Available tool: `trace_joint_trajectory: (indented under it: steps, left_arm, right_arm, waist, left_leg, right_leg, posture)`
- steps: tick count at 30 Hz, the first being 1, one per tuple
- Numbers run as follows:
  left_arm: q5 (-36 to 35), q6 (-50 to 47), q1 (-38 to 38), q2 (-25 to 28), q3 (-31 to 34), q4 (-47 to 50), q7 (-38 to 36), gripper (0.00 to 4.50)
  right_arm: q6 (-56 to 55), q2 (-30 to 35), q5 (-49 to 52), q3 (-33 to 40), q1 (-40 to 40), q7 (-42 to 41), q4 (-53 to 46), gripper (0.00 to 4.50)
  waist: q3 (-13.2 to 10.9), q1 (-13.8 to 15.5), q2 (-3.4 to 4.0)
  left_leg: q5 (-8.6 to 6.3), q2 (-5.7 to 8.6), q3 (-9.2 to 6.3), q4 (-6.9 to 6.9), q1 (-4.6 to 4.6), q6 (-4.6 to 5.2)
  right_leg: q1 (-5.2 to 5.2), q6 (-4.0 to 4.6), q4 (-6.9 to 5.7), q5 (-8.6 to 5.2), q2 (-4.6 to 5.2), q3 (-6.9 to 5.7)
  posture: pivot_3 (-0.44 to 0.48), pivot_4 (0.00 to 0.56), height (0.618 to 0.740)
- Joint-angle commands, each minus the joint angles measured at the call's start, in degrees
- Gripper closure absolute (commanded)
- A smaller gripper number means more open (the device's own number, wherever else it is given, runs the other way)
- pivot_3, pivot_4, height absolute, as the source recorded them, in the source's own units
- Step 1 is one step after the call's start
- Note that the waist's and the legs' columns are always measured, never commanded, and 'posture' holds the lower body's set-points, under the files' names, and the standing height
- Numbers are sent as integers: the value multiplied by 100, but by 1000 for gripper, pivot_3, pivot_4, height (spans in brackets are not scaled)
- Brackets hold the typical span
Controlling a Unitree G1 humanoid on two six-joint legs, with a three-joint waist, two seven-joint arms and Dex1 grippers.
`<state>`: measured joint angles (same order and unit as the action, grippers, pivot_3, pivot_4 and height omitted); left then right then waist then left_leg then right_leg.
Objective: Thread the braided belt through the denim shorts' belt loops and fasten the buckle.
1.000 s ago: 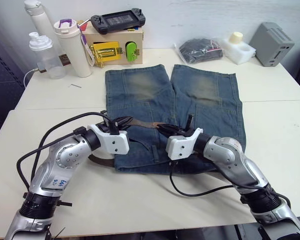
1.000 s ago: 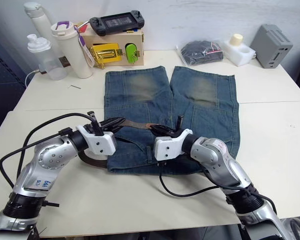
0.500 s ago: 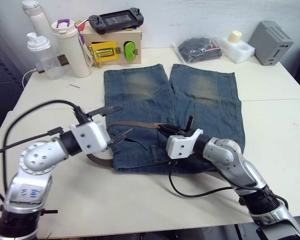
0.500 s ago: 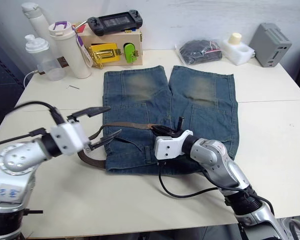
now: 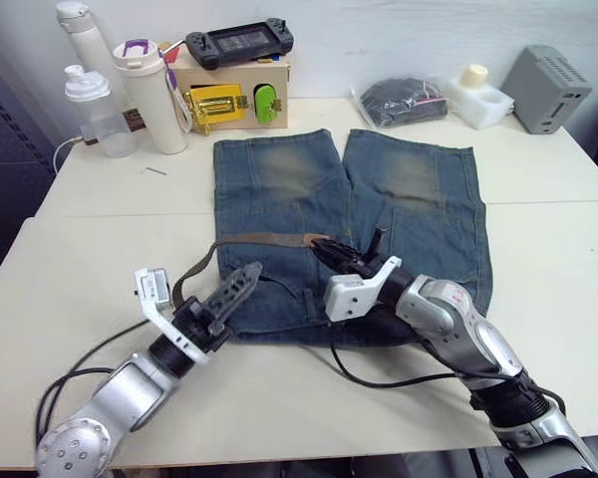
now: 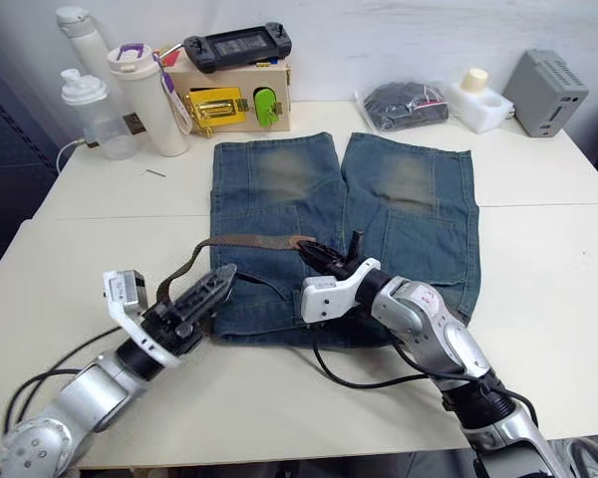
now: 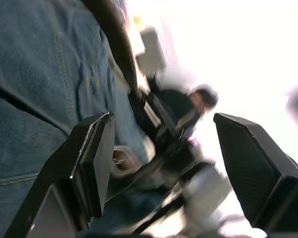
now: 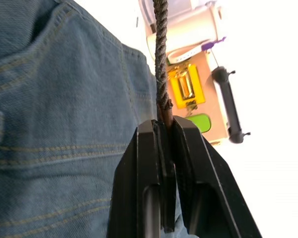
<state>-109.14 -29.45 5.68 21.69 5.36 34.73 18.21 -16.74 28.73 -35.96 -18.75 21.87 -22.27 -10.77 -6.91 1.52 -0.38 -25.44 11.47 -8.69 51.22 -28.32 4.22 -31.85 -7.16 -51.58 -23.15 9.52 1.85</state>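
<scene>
The faded blue denim shorts point(image 5: 351, 231) lie flat, legs toward the wooden box point(image 5: 231, 95), waistband nearest the robot, while the dark-brown braided belt point(image 5: 262, 240) runs across them and droops off the edge on the robot's left.

The two eye views look forward and down from head height over the whole table point(image 5: 538, 249), sharing nearly the same scene of the denim shorts point(image 5: 409, 199) and both arms, slightly offset sideways. The left wrist view sits very near the denim, looking along its spread fingers point(image 7: 92, 163) toward the other arm. The right wrist view looks closely along the braided belt point(image 8: 160, 59) toward the table's far edge.
</scene>
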Motion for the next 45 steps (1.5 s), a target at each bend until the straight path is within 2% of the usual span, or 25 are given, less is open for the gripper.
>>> trace_joint_trajectory:
  steps: [1,5,10,13,19,27,29,30,33,37,39,42,45]
  left_arm:
    - [-379,297,-398,-201,-41,-59,556,1021]
    - [-386,539,-631,-529,99,-284,1005,1021]
    - [-386,498,-699,-695,185,-426,1181,1021]
    - [-386,536,-714,-825,208,-470,1285,1836]
    - [-386,322,-777,-909,259,-607,1101,4399]
    - [-386,4,-867,-962,377,-757,797,4459]
    - [-386,-39,-896,-939,417,-770,728,4500]
    - [-386,-50,-905,-937,455,-751,725,4500]
    - [-386,-101,-884,-817,640,-705,717,4500]
    - [-386,-485,-523,-88,885,-686,496,4500]
    - [-357,-647,-299,261,977,-687,343,4500]
    - [-143,-910,88,737,1110,-760,-30,4500]
    - [-93,-937,244,872,1122,-791,-241,4500]
  right_arm:
    - [-213,36,-109,-21,-19,119,-90,4500]
    - [-299,74,-163,29,-37,166,-92,4500]
    - [-297,76,-174,54,-56,188,-122,4500]
    - [-305,74,-171,51,-58,204,-141,4500]
    - [-308,70,-147,51,-78,190,-186,4500]
    - [-221,5,84,87,-158,96,-267,4500]
    - [90,-171,731,247,-239,-119,-367,3641]
    - [319,-261,1097,352,-289,-273,-406,3355]
    - [1007,-302,2046,719,-373,-801,-466,1893]
    - [1685,128,3171,1409,-384,-1518,-538,105]
    - [2064,346,3672,1674,-387,-1854,-575,34]
    - [3350,623,4954,2140,-359,-2473,-836,34]
    - [4346,977,5865,2326,-414,-2981,-1103,34]
  waist:
    - [6,3,-9]
    - [20,-32,-23]
    - [22,-51,-25]
    - [22,-33,-24]
    - [23,-14,-23]
    - [23,-16,-23]
    - [23,-16,-23]
    - [23,-16,-23]
    - [23,-15,-23]
    - [23,-20,-21]
    - [23,-20,-21]
    - [23,-18,-18]
    - [23,5,-14]
  left_leg:
    - [-21,0,8,39,-11,-1]
    - [-44,-1,46,104,-84,0]
    - [-61,-15,89,121,-98,0]
    - [-83,-19,89,154,-98,-4]
    - [-114,-24,101,201,-105,2]
    - [-116,-27,107,201,-105,0]
    - [-116,-27,108,201,-105,0]
    - [-117,-29,108,201,-105,0]
    - [-117,-31,111,202,-107,1]
    - [-121,-32,110,201,-107,4]
    - [-124,-34,110,200,-107,6]
    - [-128,-40,111,199,-108,8]
    - [-129,-47,112,199,-113,10]
  right_leg:
    - [-23,9,-43,-7,-3,4]
    - [-123,10,-144,-17,0,20]
    - [-173,10,-199,-18,10,21]
    - [-178,20,-225,-28,-2,21]
    - [-174,76,-242,-74,-7,21]
    - [-177,79,-245,-78,-7,21]
    - [-177,80,-245,-78,-7,21]
    - [-177,80,-245,-79,-7,22]
    - [-176,92,-241,-85,-8,22]
    - [-177,96,-240,-87,-10,22]
    - [-178,102,-239,-90,-11,22]
    - [-176,111,-232,-95,-12,22]
    - [-170,124,-213,-103,-14,21]
  posture:
    - [0,150,646]
    - [0,150,646]
    - [0,150,646]
    - [0,150,646]
    - [0,150,646]
    - [0,150,646]
    - [0,150,646]
    - [0,150,646]
    - [0,150,646]
    - [0,150,646]
    - [0,150,646]
    - [0,150,646]
    - [0,150,646]
